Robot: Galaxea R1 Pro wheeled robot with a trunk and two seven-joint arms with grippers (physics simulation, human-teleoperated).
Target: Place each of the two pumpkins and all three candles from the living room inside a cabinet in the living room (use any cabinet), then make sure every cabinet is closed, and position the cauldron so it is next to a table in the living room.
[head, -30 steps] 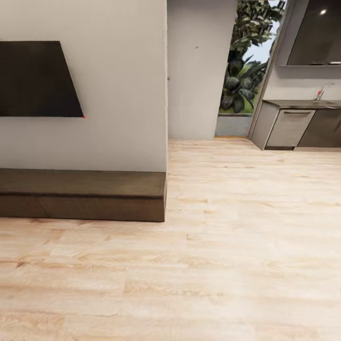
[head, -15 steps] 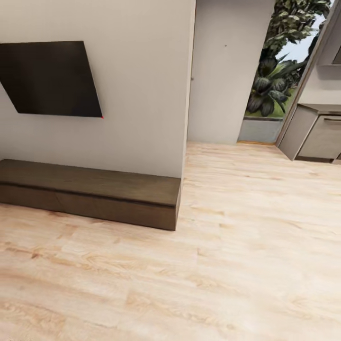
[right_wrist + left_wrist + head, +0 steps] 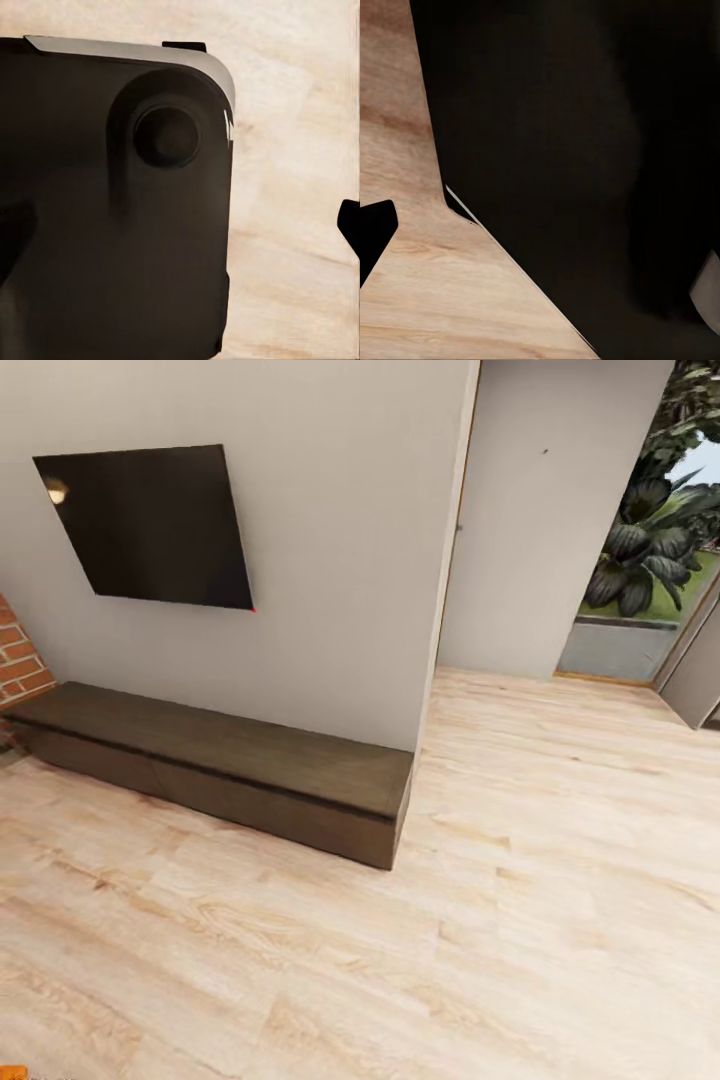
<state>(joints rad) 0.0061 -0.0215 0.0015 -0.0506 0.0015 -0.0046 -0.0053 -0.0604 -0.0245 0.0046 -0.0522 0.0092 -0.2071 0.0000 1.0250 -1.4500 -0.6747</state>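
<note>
Robot in transit, facing closed cabinet under the TV.
Finger state cannot be told. Risk: base clipping the cabinet's corner.

Head cam high, downward—wrists near floor.

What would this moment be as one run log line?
phase: in transit | head view: cabinet closed, under TV | brick at left | wood floor

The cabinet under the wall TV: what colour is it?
Dark brown wood, top and fronts alike; the cabinet shows best in the head view.
</note>
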